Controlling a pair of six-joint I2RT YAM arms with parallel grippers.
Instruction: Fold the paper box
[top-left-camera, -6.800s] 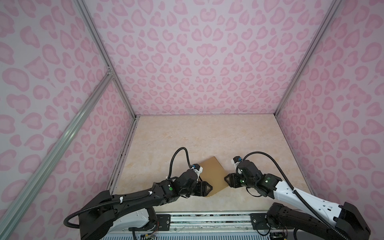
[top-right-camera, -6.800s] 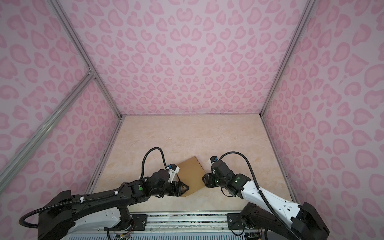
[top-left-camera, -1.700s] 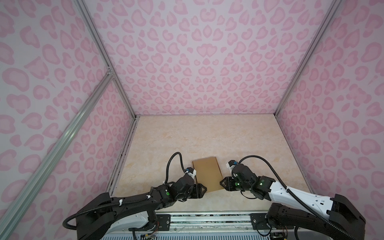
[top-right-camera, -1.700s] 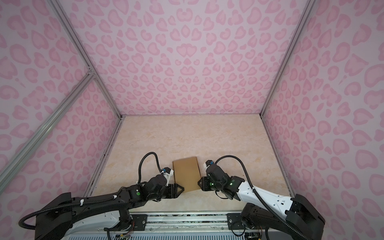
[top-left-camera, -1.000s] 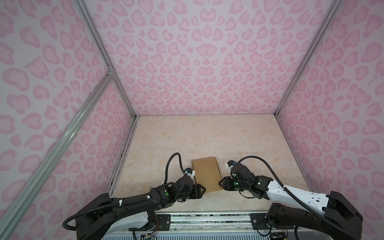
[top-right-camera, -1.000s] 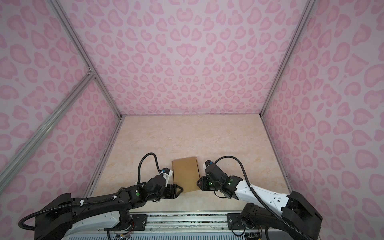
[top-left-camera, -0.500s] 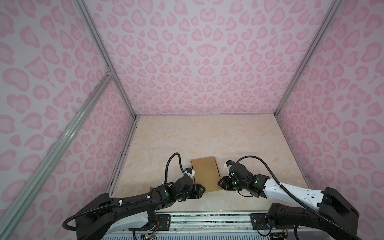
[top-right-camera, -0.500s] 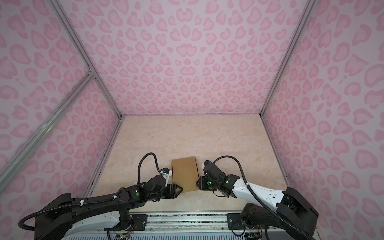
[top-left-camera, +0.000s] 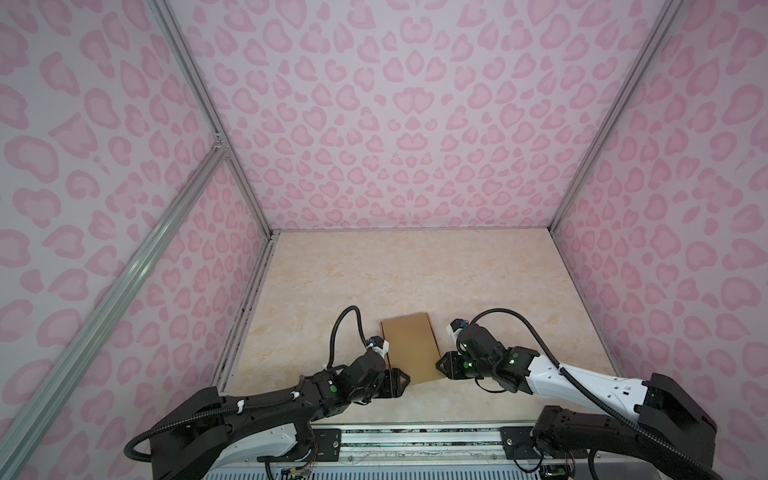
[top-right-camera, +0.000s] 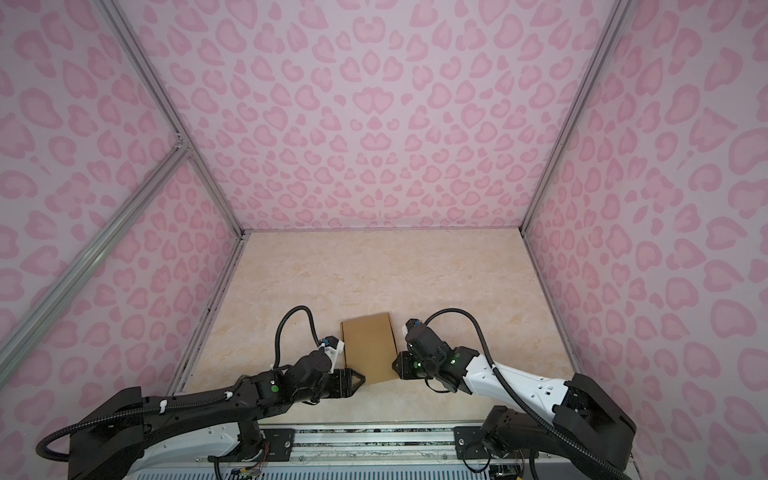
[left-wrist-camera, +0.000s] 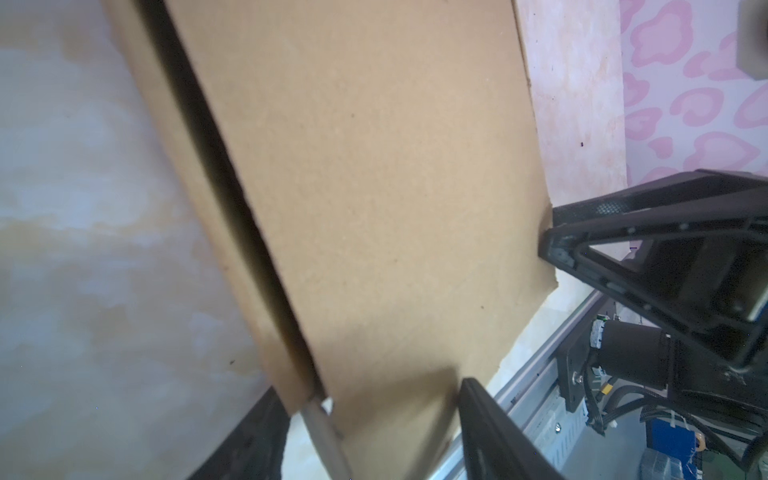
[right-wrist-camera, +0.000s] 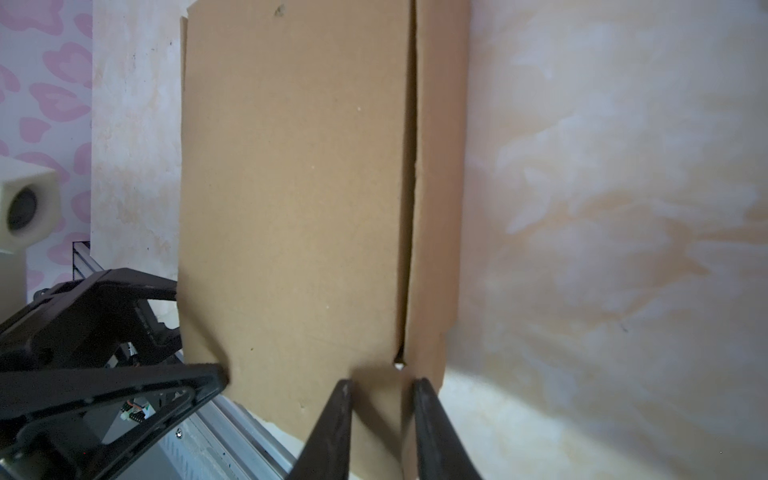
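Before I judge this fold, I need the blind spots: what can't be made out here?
Inside of the paper box: its closed top panel hides it in every view.
Grip of the left end effector: left wrist view is blurred and cut off there.
Grip of the right end effector: right wrist view shows cardboard between its jaws; shadow hides contact.
Box's near corners: both end effectors cover them in both top views.

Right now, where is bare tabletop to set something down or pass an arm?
Free: the far half of the table, between the box and the back wall, plus strips left and right of the box. Crowded: the near edge, where the left gripper and right gripper flank the box's near corners.
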